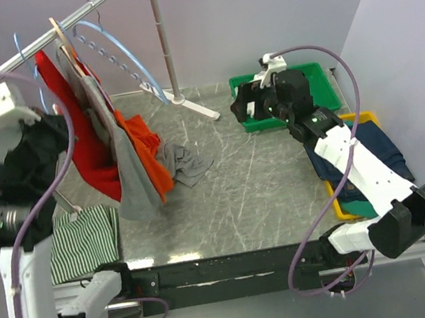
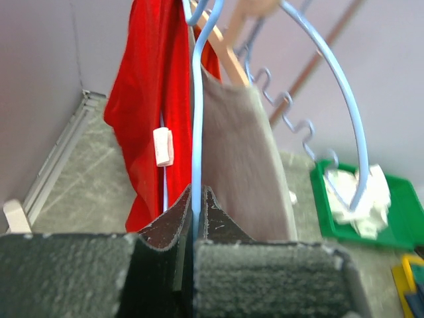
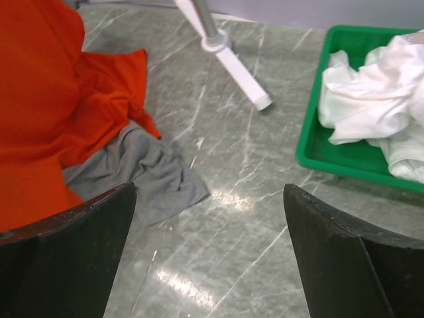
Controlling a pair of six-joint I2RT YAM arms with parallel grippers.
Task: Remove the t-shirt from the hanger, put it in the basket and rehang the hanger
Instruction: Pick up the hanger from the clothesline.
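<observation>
Left hand (image 2: 195, 199): clenched on the blue hanger (image 2: 196, 119) wire, far left.
Right hand (image 3: 209, 199): released, above the tabletop (image 3: 252, 172), well apart.
T-shirt (image 2: 242, 165): red, hung just right of the gripped wire, long axis pointing down.
Nearer arm: left.

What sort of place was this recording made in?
Probably a lab bench staged for laundry handling, not a home: a marble-look table walled by plain panels, a clothes rack hung with shirts on hangers, and a green bin of white cloth.
</observation>
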